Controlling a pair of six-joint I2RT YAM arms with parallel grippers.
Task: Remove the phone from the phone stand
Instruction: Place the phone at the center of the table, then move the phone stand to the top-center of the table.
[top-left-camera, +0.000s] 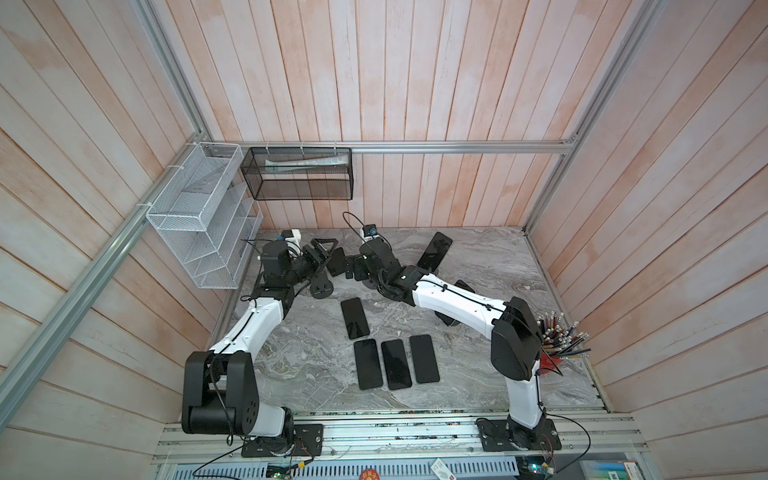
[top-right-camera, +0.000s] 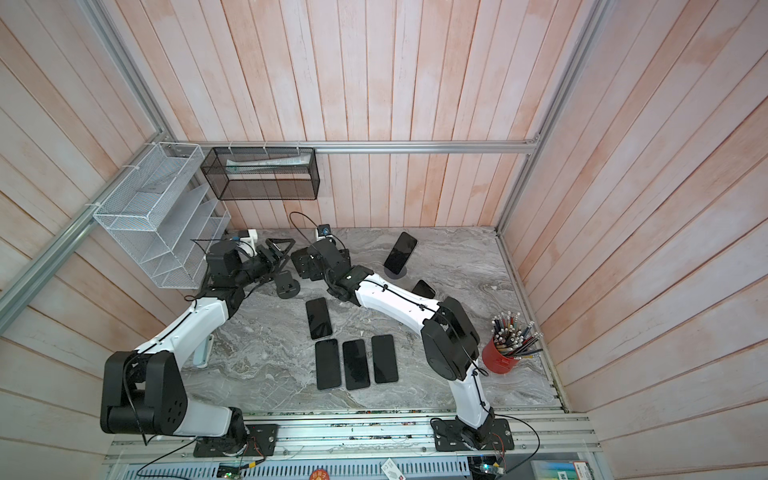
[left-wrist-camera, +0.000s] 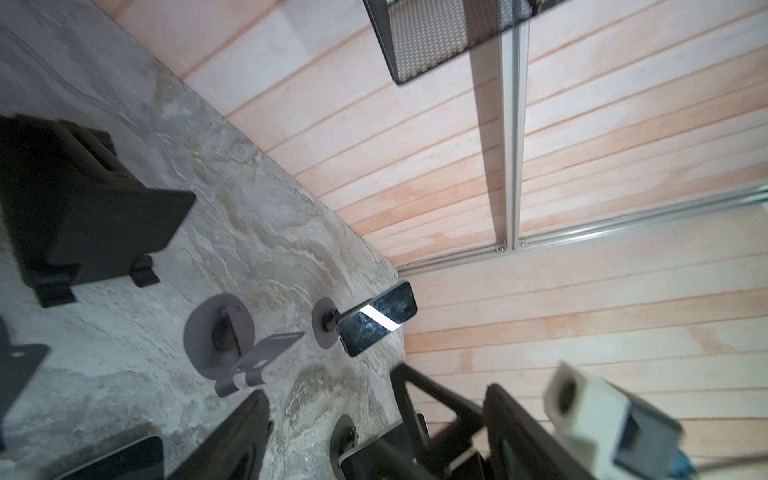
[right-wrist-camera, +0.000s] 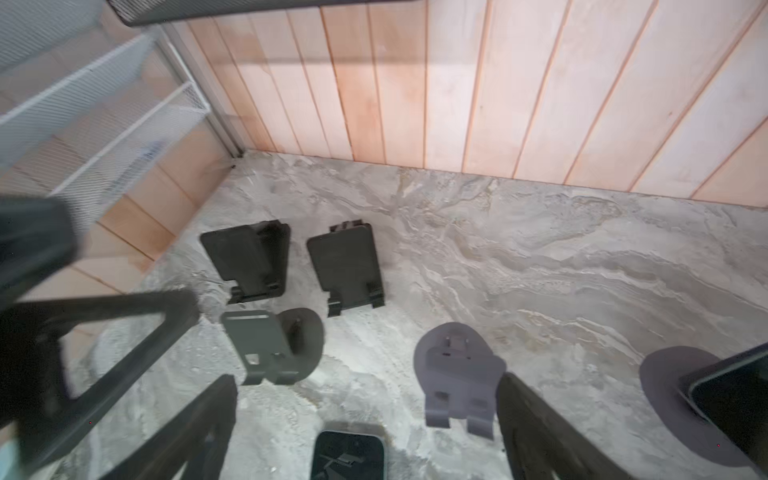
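Observation:
A dark phone (top-left-camera: 434, 251) leans upright on a round-based phone stand (top-right-camera: 394, 272) at the back right of the marble table. The left wrist view shows this phone (left-wrist-camera: 376, 320) far off, and the right wrist view shows the phone (right-wrist-camera: 735, 395) at the frame's edge. My right gripper (right-wrist-camera: 365, 380) hangs open and wide over the end of another phone (right-wrist-camera: 348, 455), which lies flat and untouched on the table. My left gripper (left-wrist-camera: 376, 392) is at the back left with its fingers (left-wrist-camera: 232, 440) apart and nothing between them. Neither gripper touches the standing phone.
Several phones (top-left-camera: 396, 363) lie flat in the front middle. Empty stands are a grey one (right-wrist-camera: 457, 374), a dark one (right-wrist-camera: 270, 349) and two black folding ones (right-wrist-camera: 249, 257). A further phone (top-right-camera: 424, 289) is half hidden behind my right forearm. A red pencil cup (top-right-camera: 500, 357) stands right. Wire baskets (top-left-camera: 199, 216) hang at the back left.

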